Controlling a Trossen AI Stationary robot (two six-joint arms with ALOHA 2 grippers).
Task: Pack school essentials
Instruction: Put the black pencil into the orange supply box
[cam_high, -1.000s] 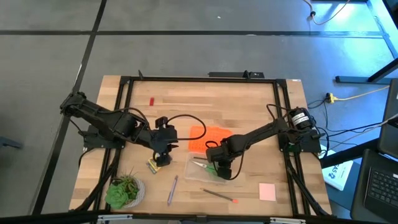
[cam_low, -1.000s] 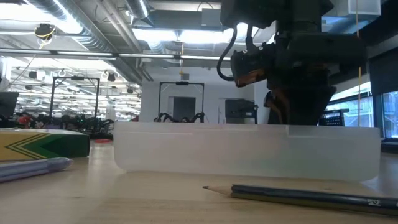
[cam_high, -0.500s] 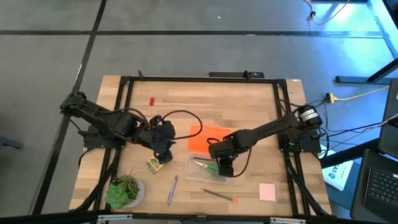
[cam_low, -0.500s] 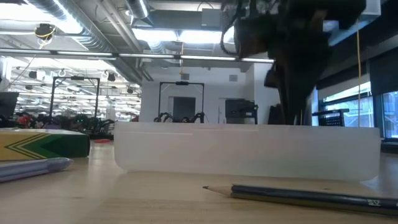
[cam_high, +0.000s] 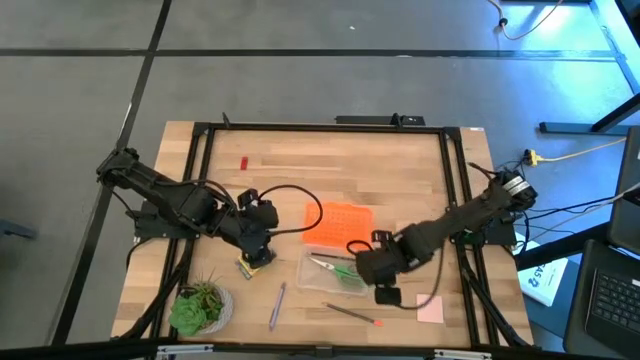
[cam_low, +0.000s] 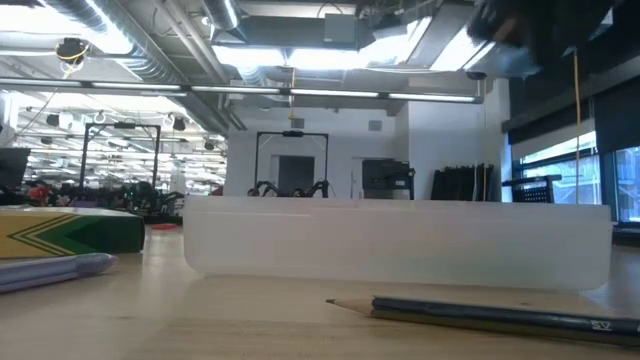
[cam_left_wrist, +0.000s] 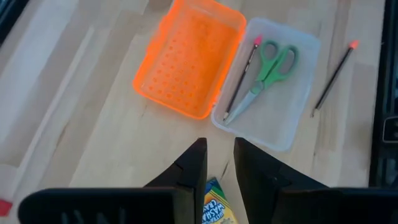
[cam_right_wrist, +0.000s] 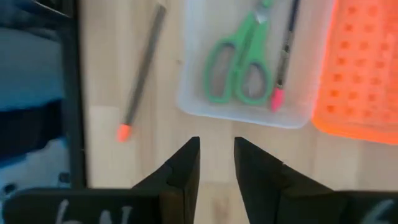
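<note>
The crayon box (cam_left_wrist: 214, 210) is cut off behind the left fingers (cam_left_wrist: 189, 174). Beside the clear case (cam_low: 400, 240), the pencil (cam_low: 500, 315) runs past the frame edge.

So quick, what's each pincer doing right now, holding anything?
Left pincer: slightly open, empty, hanging over the crayon box.
Right pincer: slightly open, empty, beside the clear case with the scissors inside.

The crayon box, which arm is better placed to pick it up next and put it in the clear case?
Probably the left. The left claw hovers right over the crayon box, its tips framing the box's end. The right claw is beyond the clear case, nearer the loose pencil and pink note pad.
</note>
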